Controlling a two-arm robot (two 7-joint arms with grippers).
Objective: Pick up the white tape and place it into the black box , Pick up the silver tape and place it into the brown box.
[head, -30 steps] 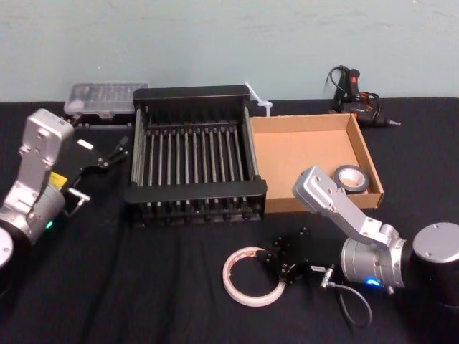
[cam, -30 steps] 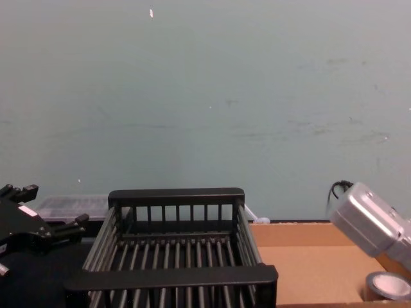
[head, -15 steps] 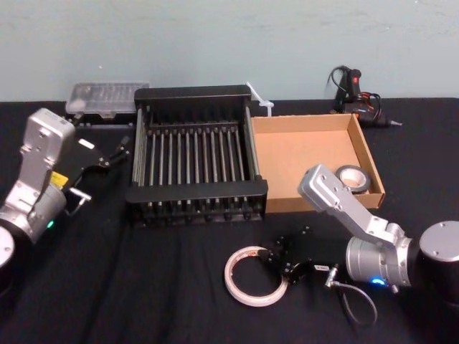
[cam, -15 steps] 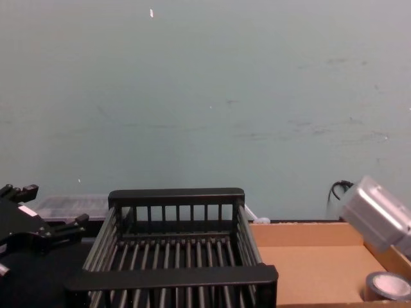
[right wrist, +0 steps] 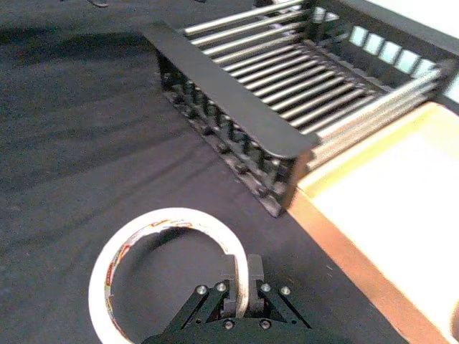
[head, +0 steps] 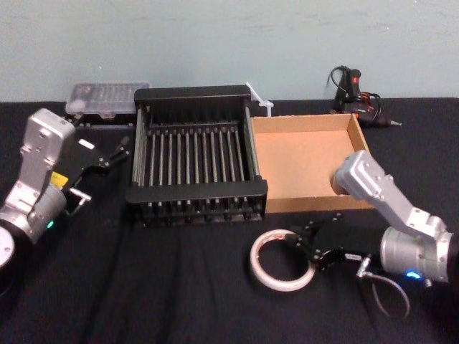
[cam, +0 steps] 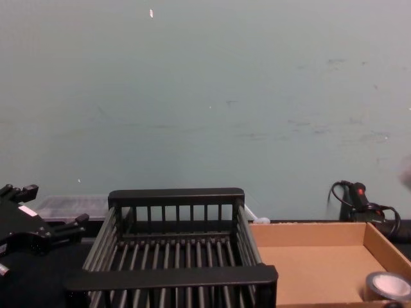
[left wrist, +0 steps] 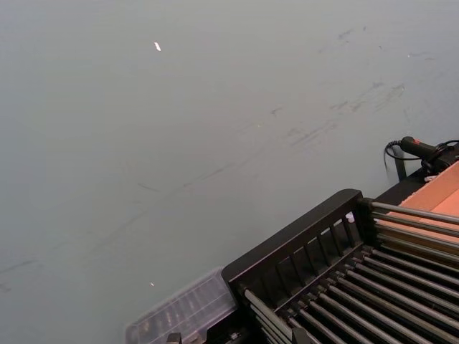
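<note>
White tape [right wrist: 172, 216], pinched at its rim by the right gripper [right wrist: 240, 282], has shifted rightward and up above the table [right wrist: 72, 143].

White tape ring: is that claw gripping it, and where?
Yes. The right gripper pinches the white tape by its band, one finger inside, one outside.

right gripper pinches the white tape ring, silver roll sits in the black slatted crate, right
No: the dull silver-grey tape roll sits in the tan cardboard tray, per the chest view. The right gripper does pinch the white tape ring.
</note>
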